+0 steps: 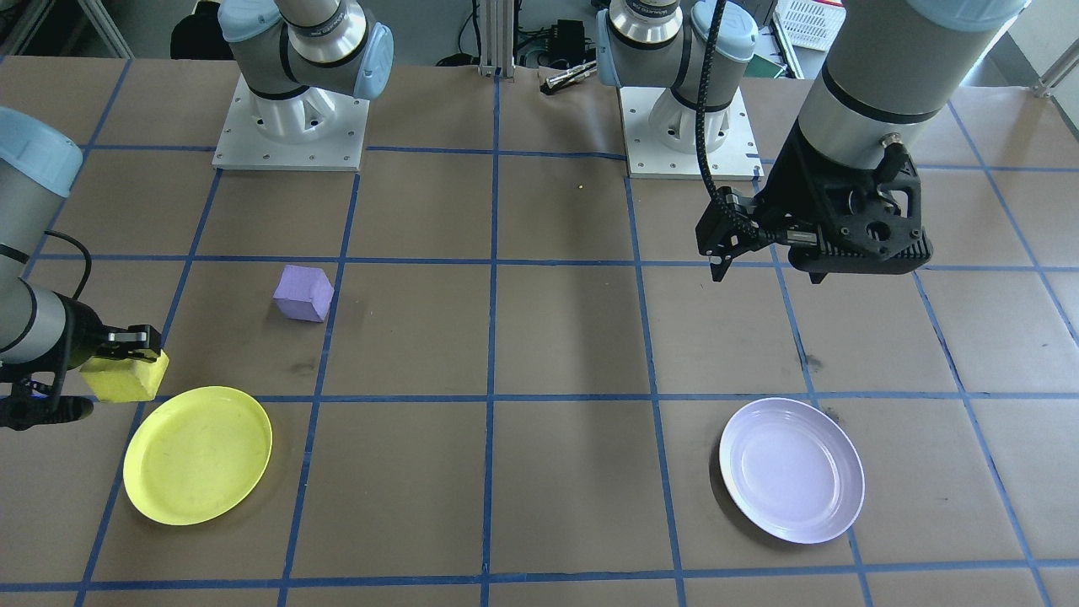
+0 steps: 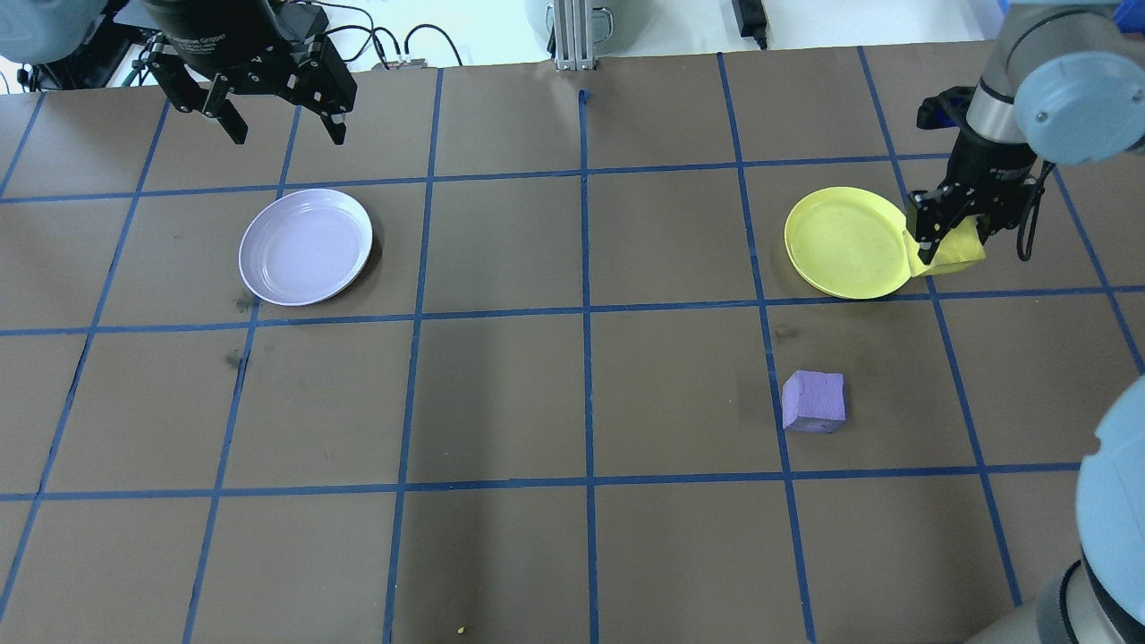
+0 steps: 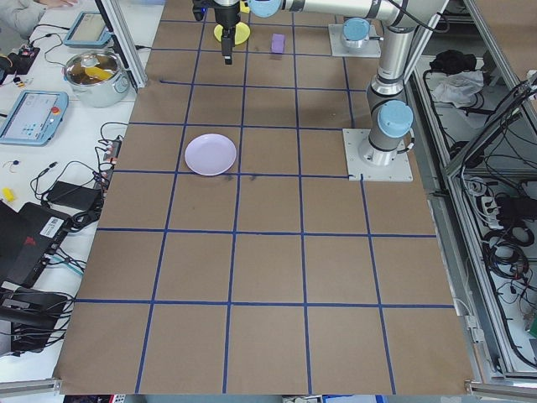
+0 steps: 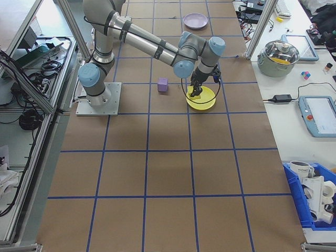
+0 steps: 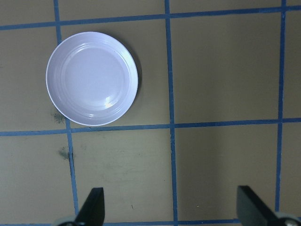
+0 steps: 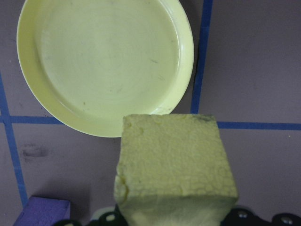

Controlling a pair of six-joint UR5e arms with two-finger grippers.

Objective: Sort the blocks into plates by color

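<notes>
Front view: right gripper (image 1: 126,354) clamps the yellow block (image 1: 125,377) just beside the yellow plate (image 1: 198,455), short of its rim; purple block (image 1: 303,292) lies apart on the tabletop.
Overhead view: left gripper (image 2: 268,98) spread wide, empty, beyond the lavender plate (image 2: 306,246), near the far left corner.
Left wrist view: lavender plate holds nothing.
Right wrist view: the held cube overlaps only the plate's near rim.
Risk: letting go here would likely drop the block on the rim or outside; it must travel further over the plate.
</notes>
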